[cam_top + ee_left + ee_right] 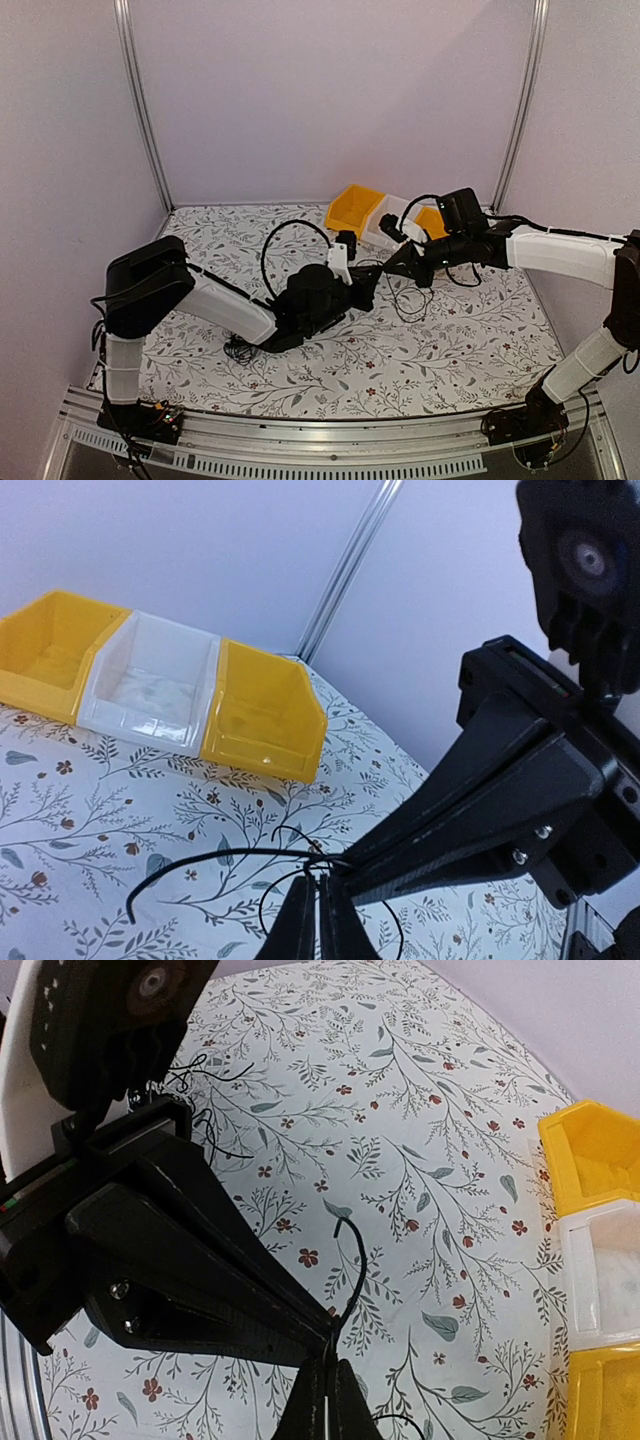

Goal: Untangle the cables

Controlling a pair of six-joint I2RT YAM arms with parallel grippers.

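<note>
Where the two arms meet tip to tip over the table [450, 360], the left gripper [377, 273] and right gripper [392, 266] are both pinched fully closed, jaws flat together. Tips almost touching.

Cables [200, 858]: very thin black wire. In the left wrist view two arcs run into the left fingertips, one sweeping out to the left of the hand to a free end, one curling just below. In the right wrist view a single strand [355, 1260] rises from the right fingertips, hooks over and ends loose just ahead. Each hand appears to have hold of wire right at its tip. Whether it is the same strand I cannot tell.

More slack hangs under the right hand in loose loops [412, 300] resting on the cloth. A separate clump [240, 350] lies well behind the left hand, beside its forearm.

Three bins beyond both hands, side by side: yellow bin [50, 650], white bin [150, 685], second yellow bin [262, 715]. No wire visible in them.

Handling, my judgement:
- Nearly weightless and springy. Holds its curl and will flick when released.
- Thin enough to slip from flat jaws, so pinch square across the strand near the tip.
- Best hold looks like either side of a crossing, close in, so pulling apart opens the loop rather than cinching it.
- Pull slowly. A hard tug would likely tighten knots or drag the whole bundle.
</note>
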